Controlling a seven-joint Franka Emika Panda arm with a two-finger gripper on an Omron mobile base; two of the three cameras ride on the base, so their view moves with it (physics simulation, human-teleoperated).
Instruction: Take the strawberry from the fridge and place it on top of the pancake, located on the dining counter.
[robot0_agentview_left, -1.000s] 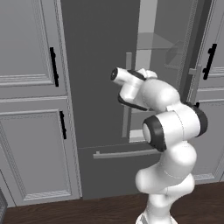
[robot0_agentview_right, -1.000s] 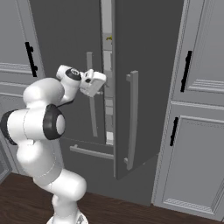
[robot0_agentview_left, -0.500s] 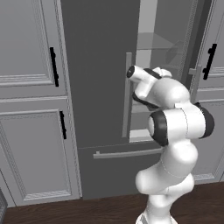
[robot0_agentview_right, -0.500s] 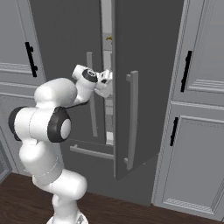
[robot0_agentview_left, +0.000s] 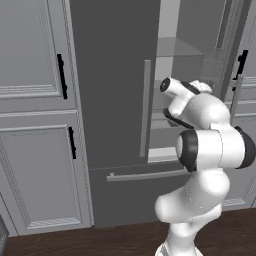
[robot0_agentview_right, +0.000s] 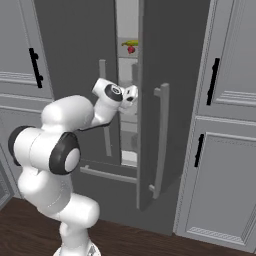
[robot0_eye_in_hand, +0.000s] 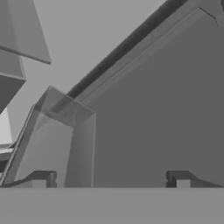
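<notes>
Jaws spread wide and empty, the gripper (robot0_agentview_right: 131, 96) reaches into the gap of the fridge (robot0_agentview_right: 170, 60) between its parted doors, with the strawberry (robot0_agentview_right: 131, 49) on a shelf at its twelve o'clock

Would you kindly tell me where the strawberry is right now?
In the right base view, the strawberry sits high inside the open fridge, just under a small yellow item.

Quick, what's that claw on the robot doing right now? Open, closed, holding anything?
Gripper: open, fingertips wide apart, holding nothing, close to the fridge door.
</notes>
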